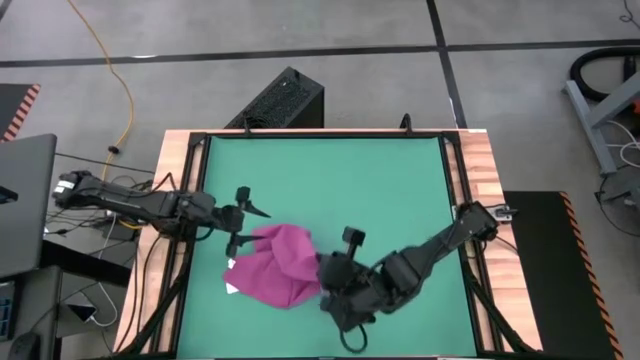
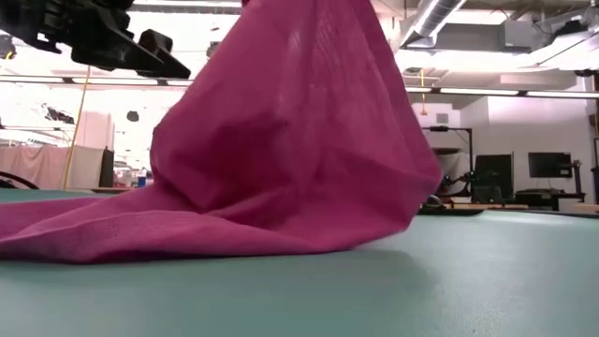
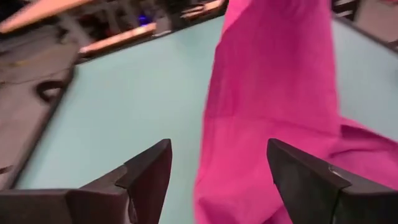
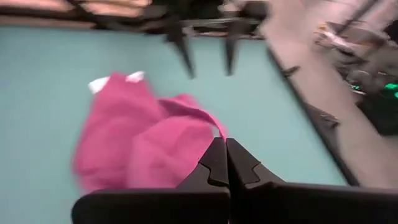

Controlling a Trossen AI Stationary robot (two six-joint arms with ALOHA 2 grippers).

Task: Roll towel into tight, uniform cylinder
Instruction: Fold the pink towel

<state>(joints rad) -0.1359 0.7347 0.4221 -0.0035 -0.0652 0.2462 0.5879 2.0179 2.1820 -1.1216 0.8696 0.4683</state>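
The towel (image 1: 277, 264) lies crumpled on the green mat (image 1: 380, 190), toward the near-left part of the tabletop, between the two grippers. From above it reads as a flat, lumpy magenta patch with a small white tag (image 1: 231, 289) at its near-left edge. The low view shows what the overhead one hides: the cloth (image 2: 281, 159) is pulled up into a tall peak at one end, and the rest trails along the mat in a low, folded ridge. Its weave is fine and soft, with loose creases.

The right gripper (image 1: 322, 272) is at the towel's right edge; its wrist view shows the two dark fingers pressed together (image 4: 226, 163) on a thin pinch of the cloth (image 4: 149, 146), which hangs away below it toward the mat. That view also picks out two white bits at the towel's far edge.

The left gripper (image 1: 240, 216) hangs just beyond the towel's far-left corner, jaws spread wide. Its wrist view shows the two dark, wedge-shaped fingers (image 3: 149, 174) well apart, with the raised fold of pink cloth (image 3: 273, 106) standing ahead of them, and nothing is held between them.

The mat is smooth and matte, framed by a wooden tabletop (image 1: 482, 170) with black rails. A yellow cable (image 1: 110, 70) runs across the grey floor beyond. No writing on the tag can be read.
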